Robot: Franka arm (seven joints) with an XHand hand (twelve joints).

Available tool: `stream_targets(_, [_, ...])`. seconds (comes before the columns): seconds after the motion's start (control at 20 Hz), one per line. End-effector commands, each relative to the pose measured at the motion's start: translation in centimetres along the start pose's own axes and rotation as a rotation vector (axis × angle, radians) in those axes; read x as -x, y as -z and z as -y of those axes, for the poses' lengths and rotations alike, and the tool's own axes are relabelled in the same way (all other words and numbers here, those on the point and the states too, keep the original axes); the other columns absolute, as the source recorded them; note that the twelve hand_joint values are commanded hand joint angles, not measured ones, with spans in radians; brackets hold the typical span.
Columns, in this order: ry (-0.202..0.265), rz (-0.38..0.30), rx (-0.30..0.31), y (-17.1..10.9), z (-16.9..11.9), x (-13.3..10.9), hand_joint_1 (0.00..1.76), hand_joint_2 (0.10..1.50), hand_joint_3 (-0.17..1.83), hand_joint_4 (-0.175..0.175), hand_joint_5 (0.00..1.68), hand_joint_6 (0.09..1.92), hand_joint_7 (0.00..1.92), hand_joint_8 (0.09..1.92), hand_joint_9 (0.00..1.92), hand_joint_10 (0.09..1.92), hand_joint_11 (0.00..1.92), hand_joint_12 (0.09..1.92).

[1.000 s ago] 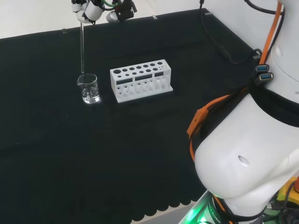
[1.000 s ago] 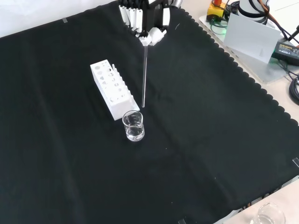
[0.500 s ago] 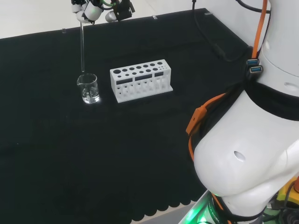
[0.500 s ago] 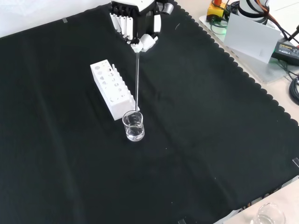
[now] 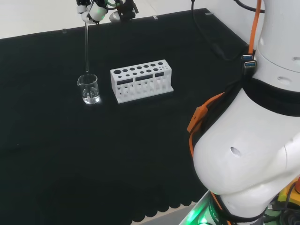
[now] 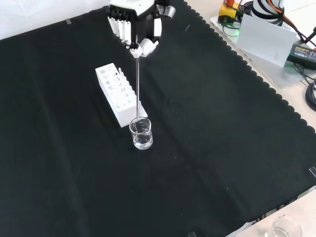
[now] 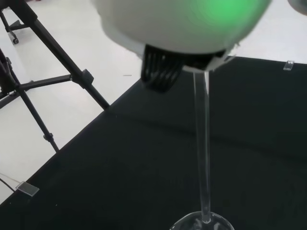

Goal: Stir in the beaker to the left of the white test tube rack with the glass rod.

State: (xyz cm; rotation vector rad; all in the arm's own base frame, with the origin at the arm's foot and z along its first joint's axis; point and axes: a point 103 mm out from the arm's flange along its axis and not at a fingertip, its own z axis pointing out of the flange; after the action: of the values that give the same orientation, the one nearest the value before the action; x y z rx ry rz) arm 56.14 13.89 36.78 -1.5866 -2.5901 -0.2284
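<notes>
Looking over the black cloth (image 6: pixel 222 148), I see the white test tube rack (image 6: pixel 118 94) beside the beaker (image 6: pixel 141 133). I have the hand (image 6: pixel 136 24) pinching the glass rod (image 6: pixel 137 84) upright, tip at the beaker's rim for lowering straight in. No legible writing.

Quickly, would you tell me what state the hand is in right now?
Hand: shut on the glass rod, which hangs upright over the beaker.
</notes>
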Motion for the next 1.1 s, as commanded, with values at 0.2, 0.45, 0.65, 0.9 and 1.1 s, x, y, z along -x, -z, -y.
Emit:
stream_targets(0.2, [0.007,-0.002,-0.016,-1.5,-0.9,0.3,1.34,0.46,0.97,-0.175,1.33,0.51,1.41,0.82,1.82,0.44,1.71,0.56])
stream_targets(0.45, [-0.003,-0.003,-0.033,-2.7,-0.9,0.8,1.34,0.46,0.97,-0.175,1.32,0.52,1.41,0.82,1.82,0.44,1.71,0.56])
stream_targets(0.65, [-0.003,0.004,-0.048,-3.5,-0.9,0.9,1.34,0.47,0.97,-0.175,1.32,0.52,1.41,0.82,1.82,0.44,1.71,0.56])
stream_targets(0.9, [0.002,0.005,-0.073,-4.9,-0.6,0.7,1.34,0.47,0.97,-0.175,1.32,0.52,1.41,0.82,1.82,0.44,1.71,0.56])
stream_targets(1.1, [0.012,0.020,-0.098,-5.9,-0.5,0.4,1.34,0.47,0.97,-0.175,1.32,0.52,1.41,0.82,1.82,0.44,1.71,0.56])
